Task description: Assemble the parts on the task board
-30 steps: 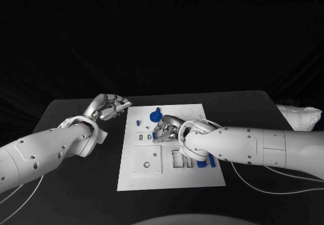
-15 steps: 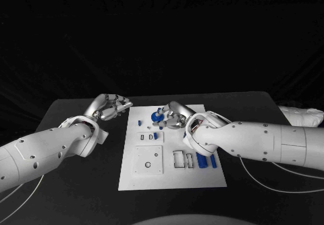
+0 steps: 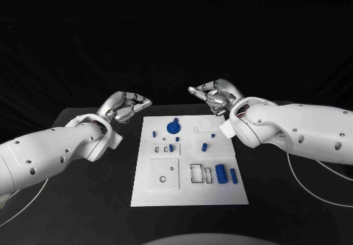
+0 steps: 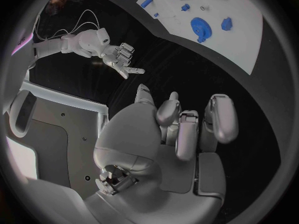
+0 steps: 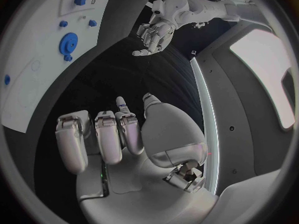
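- Hands first: my left hand (image 3: 126,107) is raised above the table's far left, off the task board (image 3: 187,196), with its fingers curled in and nothing in them.
- My right hand (image 3: 217,95) is lifted past the board's far right corner; I see its fingers bent inward, empty as well.
- From the left wrist view I see that hand's fingers (image 4: 187,129) folded toward the palm, with the other hand (image 4: 118,57) hanging in the air beyond.
- On the board, which lies flat in the middle of the black table (image 3: 81,204), I count one blue gear (image 3: 173,126) at the far end.
- I count about five small blue pegs, among them one (image 3: 204,147) near the board's middle.
- Two longer blue pieces lie side by side at the near right: a thick cylinder (image 3: 221,172) and a thin bar (image 3: 234,176).
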